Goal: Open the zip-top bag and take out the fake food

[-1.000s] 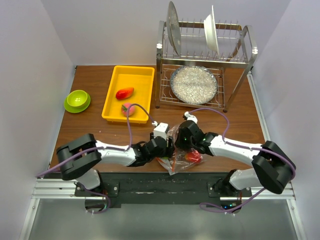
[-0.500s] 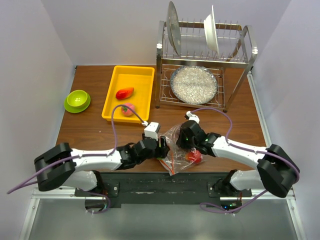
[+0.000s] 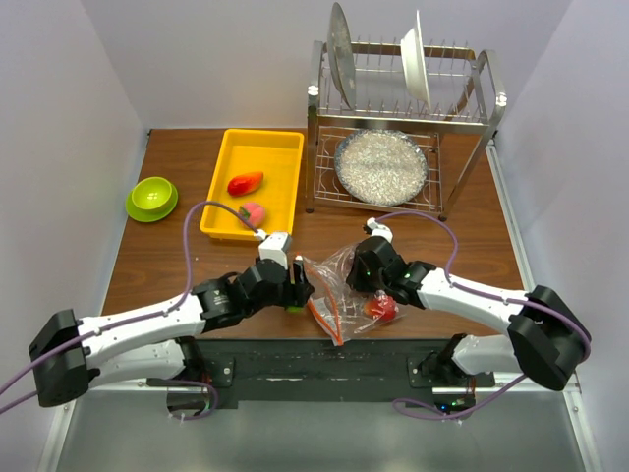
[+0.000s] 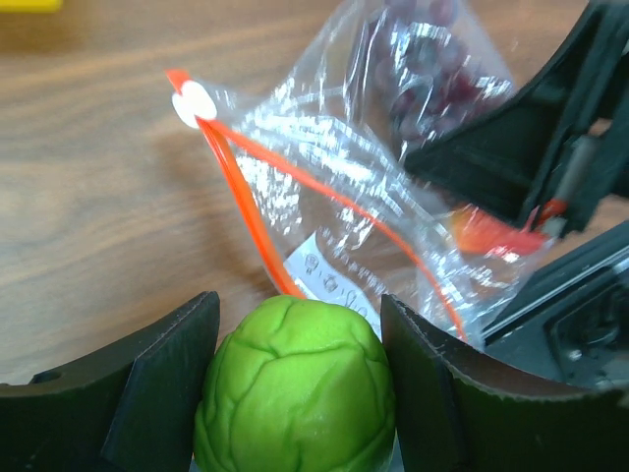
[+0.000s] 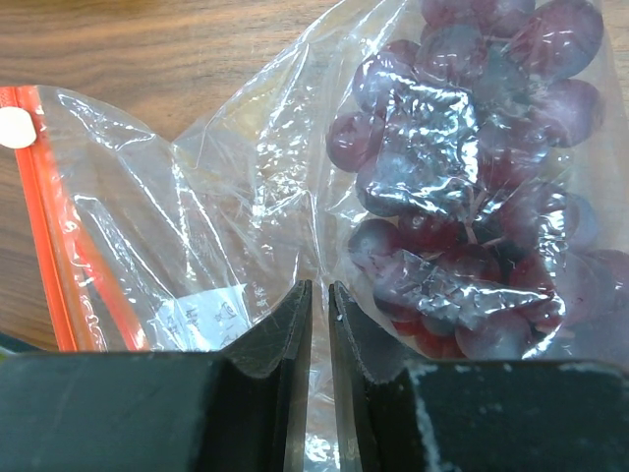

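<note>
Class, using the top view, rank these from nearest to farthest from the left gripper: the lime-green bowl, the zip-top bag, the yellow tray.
1. zip-top bag, just right of the left gripper.
2. yellow tray, behind it.
3. lime-green bowl, far left.

The left gripper (image 3: 294, 295) is raised over the table with a patch of green fruit (image 3: 293, 307) showing between its fingers. Just ahead of those fingertips sits the zip-top bag (image 3: 332, 283), crumpled. Its orange-red zip strip (image 3: 325, 321) runs closest to the left fingers. The right gripper (image 3: 360, 278) has its fingers pressed into the far side of the bag; their grip cannot be judged from above. A red tomato (image 3: 381, 308) lies in the bag just beside the right fingers. Well apart from both sets of fingers, a yellow tray (image 3: 221, 187) holds an orange-red piece (image 3: 245, 183) and a pink peach (image 3: 254, 210).
</note>
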Motion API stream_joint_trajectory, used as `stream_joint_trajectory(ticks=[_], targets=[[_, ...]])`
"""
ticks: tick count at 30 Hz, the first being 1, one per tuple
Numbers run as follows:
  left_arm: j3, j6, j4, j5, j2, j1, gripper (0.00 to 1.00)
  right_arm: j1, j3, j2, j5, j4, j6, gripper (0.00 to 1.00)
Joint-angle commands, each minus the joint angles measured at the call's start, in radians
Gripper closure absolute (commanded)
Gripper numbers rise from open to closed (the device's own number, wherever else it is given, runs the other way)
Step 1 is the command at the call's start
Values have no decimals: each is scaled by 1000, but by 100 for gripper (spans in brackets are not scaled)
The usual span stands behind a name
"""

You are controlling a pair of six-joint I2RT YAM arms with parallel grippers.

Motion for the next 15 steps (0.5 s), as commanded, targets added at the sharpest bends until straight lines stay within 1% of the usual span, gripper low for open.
stream_joint_trajectory(ticks=[1, 4, 5, 6, 8, 9, 10, 13, 14, 15], targets=[[84, 40, -41, 44, -61, 113, 70, 4, -5, -34, 22, -8, -17, 83], [123, 109, 3, 87, -52, 208, 69, 4, -10, -47, 24, -13, -20, 83], [142, 128, 19, 102, -38, 280, 69, 4, -13, -56, 27, -14, -22, 82], [162, 163, 36, 127, 0, 317, 69, 4, -13, -61, 25, -17, -25, 82], [226, 203, 103, 115, 54, 393, 69, 4, -10, -67, 30, -26, -26, 82], [251, 232, 126, 78, 119, 415, 69, 4, -7, -74, 30, -29, -29, 82], [306, 240, 157, 63, 158, 459, 69, 4, -5, -77, 33, -36, -31, 82], [402, 263, 212, 23, 308, 532, 69, 4, 7, -93, 39, -54, -45, 79], [424, 272, 258, 12, 342, 552, 69, 4, 12, -97, 36, -57, -45, 79], [443, 292, 276, 3, 408, 567, 68, 6, 13, -116, 33, -62, -46, 78]])
